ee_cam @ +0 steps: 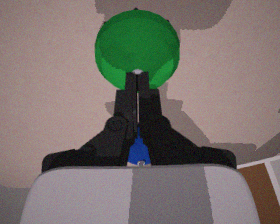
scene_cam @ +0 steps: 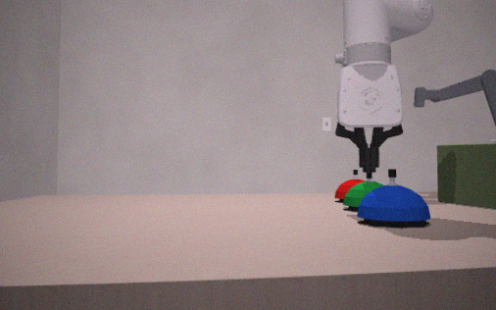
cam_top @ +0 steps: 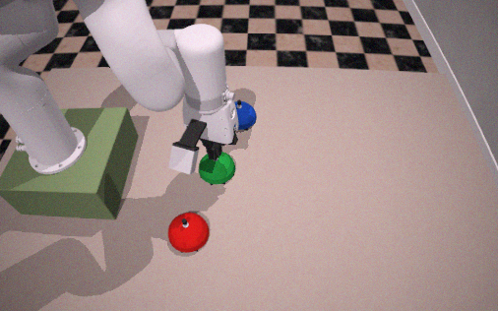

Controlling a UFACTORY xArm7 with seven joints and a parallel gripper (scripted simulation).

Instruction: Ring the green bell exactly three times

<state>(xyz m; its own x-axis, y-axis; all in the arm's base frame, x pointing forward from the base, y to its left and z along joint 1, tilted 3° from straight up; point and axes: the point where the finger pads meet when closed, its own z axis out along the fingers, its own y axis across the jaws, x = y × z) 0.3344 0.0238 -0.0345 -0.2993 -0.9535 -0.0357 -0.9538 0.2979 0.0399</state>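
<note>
Pressing domed green bell (cam_top: pixel 217 168), gripper (scene_cam: pixel 369 173) closed.

Smooth matt green bell (cam_top: pixel 217 168) on a matt beige table (cam_top: pixel 357 197).

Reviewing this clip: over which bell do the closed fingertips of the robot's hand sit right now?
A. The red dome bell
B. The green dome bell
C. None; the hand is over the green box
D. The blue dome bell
B. The exterior view shows the shut hand pointing straight down at the top of the green dome bell, and the wrist view shows the fingertips over its green dome, with the red dome bell out of sight and a bit of the blue dome bell showing by the gripper.
</note>
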